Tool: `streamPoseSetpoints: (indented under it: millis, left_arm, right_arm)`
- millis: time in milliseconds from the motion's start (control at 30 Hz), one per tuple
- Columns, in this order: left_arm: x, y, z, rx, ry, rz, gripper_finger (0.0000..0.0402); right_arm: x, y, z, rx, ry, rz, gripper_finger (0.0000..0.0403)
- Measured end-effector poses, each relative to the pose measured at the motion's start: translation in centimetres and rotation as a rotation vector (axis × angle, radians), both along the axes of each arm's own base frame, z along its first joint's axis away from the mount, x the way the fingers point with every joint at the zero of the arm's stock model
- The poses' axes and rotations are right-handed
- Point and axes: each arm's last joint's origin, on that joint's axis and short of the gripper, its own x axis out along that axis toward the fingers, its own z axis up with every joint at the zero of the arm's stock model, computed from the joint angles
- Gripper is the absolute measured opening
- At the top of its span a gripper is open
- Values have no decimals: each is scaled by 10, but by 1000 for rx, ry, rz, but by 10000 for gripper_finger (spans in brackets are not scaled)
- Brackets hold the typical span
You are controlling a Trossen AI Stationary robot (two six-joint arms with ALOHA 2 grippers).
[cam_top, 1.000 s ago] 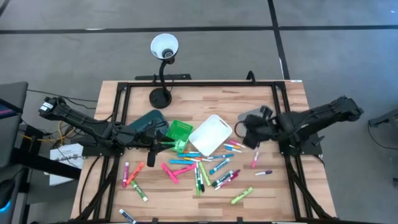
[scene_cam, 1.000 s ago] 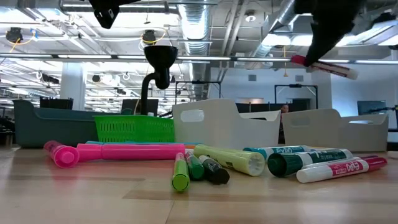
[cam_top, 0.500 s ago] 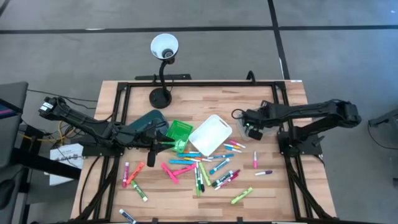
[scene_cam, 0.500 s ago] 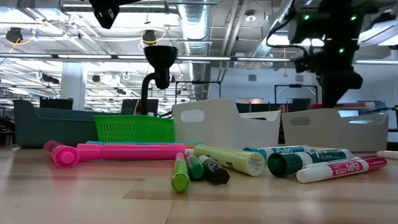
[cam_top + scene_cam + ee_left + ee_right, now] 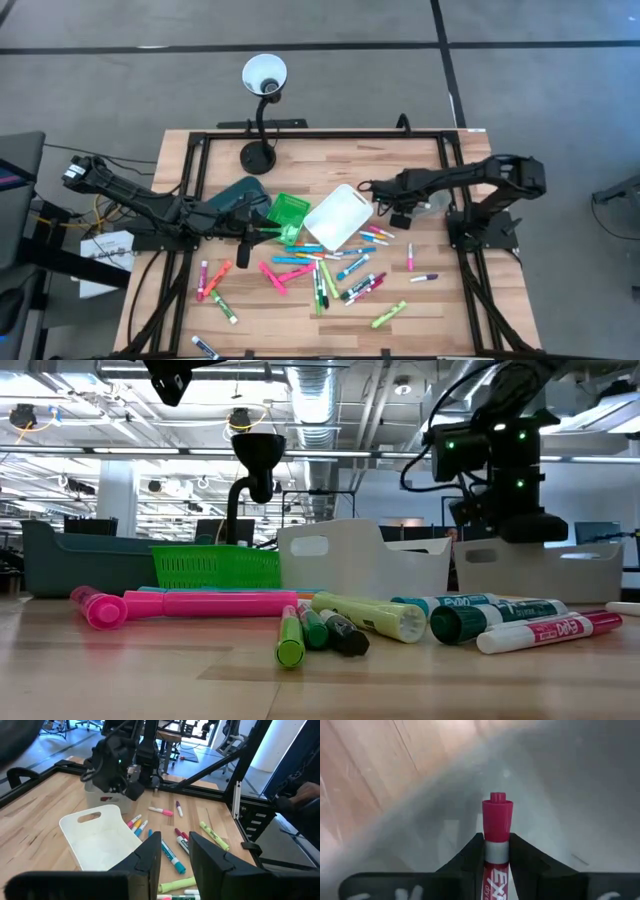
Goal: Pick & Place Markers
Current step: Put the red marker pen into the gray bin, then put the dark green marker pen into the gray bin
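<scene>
Many markers (image 5: 320,270) lie loose on the wooden table, near side of the bins; the low view shows them as a row (image 5: 400,620). My right gripper (image 5: 393,212) hangs over the grey bin (image 5: 430,205), shut on a red marker (image 5: 496,820). In the low view it (image 5: 520,525) stands just above that bin's rim (image 5: 580,570). My left gripper (image 5: 262,236) waits open by the green basket (image 5: 290,212), holding nothing; its fingers (image 5: 175,852) frame the markers beyond. My right gripper pinches the red marker between its two fingers on the white barrel just behind the cap (image 5: 496,851). The marker lies along the fingers, and its red cap (image 5: 496,817) sticks out past the fingertips. It is lifted clear, pointing down into the grey bin (image 5: 560,795).
A white bin (image 5: 338,218) sits between the green basket and the grey bin, with a dark teal bin (image 5: 240,195) to the left. A black lamp (image 5: 262,110) stands at the far edge. A black frame rims the table.
My right gripper has carried the red marker toward the table's left and far side and down, ending over the grey bin. It has tipped from holding the marker nearly level to pointing it down into the bin. It has stayed shut on the marker.
</scene>
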Motion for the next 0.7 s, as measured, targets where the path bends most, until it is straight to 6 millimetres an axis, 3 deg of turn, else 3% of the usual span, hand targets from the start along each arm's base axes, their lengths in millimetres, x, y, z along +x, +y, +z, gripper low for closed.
streamPoseSetpoints:
  millis: [133, 267, 467, 700]
  left_arm:
    - [0, 0, 0, 0, 0, 0, 95]
    - [0, 0, -3, 3, 8, 0, 95]
    - [0, 0, -4, 4, 10, 0, 95]
    - [0, 0, -4, 3, 9, 0, 95]
  right_arm:
    - [1, -1, -6, 1, 39, 0, 107]
    - [3, -3, 0, -29, 55, -2, 156]
    - [14, 3, 28, -24, 30, 4, 199]
    - [28, 25, 70, -31, -24, 21, 200]
